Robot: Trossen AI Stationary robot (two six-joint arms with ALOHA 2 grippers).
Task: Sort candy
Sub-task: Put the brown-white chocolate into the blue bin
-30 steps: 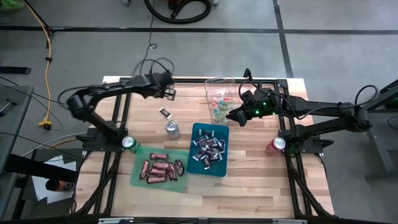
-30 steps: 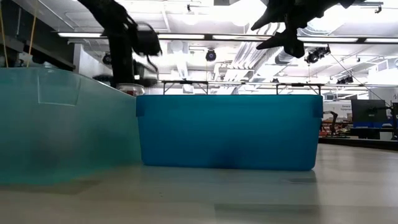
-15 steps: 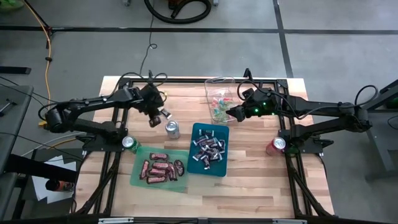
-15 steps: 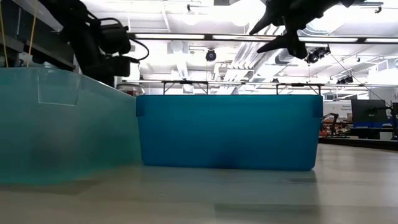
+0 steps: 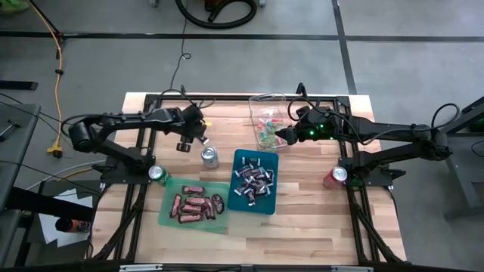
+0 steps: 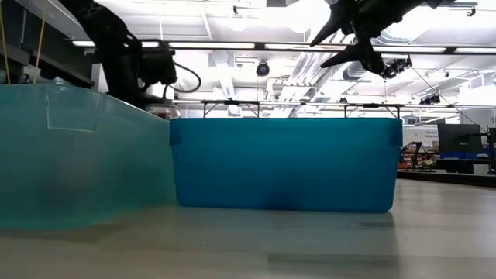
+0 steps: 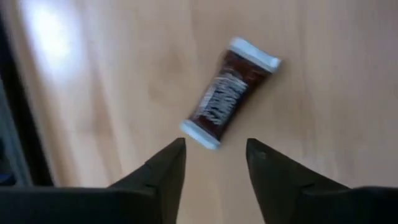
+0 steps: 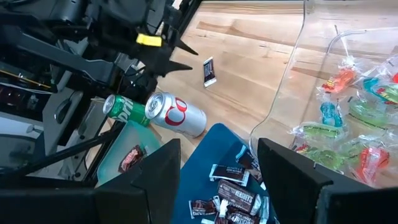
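Note:
One loose candy [image 7: 229, 93], dark brown with white ends, lies flat on the bare wood just behind the silver can [image 5: 209, 156]. My left gripper [image 7: 214, 162] hovers just above it, pointing steeply down, open, with the candy ahead of its fingertips and untouched. My right gripper [image 8: 217, 180] hangs open and empty high over the gap between the clear container [image 5: 266, 121] of bright candies and the blue tray [image 5: 253, 181] of dark and silver pieces. The green tray [image 5: 193, 205] holds red-brown bars.
A green can [image 5: 157, 174] stands at the left frame rail and a red can [image 5: 335, 177] at the right one. The silver can stands upright close to the loose candy. In the low view both tray walls [image 6: 287, 163] block the tabletop behind.
My left gripper has come from the table's far edge toward the near side and down, to just over the loose candy, rolling its wrist about a quarter turn on the way. The candy has stayed where it was.

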